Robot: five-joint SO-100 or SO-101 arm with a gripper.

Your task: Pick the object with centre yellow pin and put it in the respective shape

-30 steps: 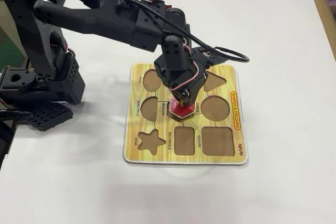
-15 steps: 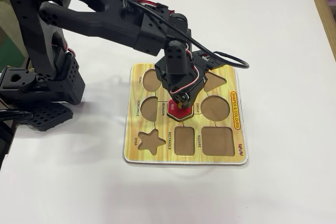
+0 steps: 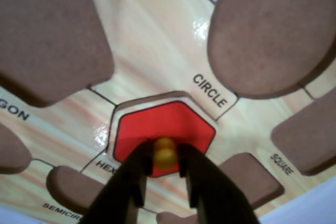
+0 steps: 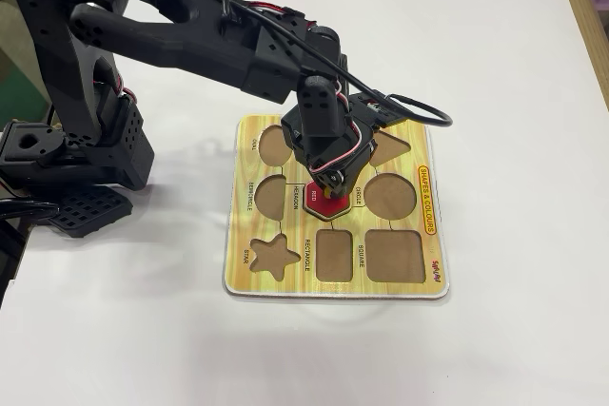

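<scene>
A red hexagon piece (image 3: 163, 124) with a yellow pin (image 3: 165, 157) at its centre lies in the hexagon recess at the middle of the wooden shape board (image 3: 157, 40). My gripper (image 3: 165, 151) stands right over it, and its two dark fingers press on either side of the yellow pin. In the fixed view the gripper (image 4: 328, 195) points down at the red piece (image 4: 336, 208) in the board's middle row (image 4: 433, 225). A thin strip of the recess shows along the piece's upper left edge.
The board's other recesses are bare brown: circle (image 3: 268, 30), square (image 3: 310, 135), star (image 4: 273, 256), rectangle (image 4: 335, 256), and several more. The board lies on a white table (image 4: 504, 64). The arm's base (image 4: 76, 140) stands to the left in the fixed view.
</scene>
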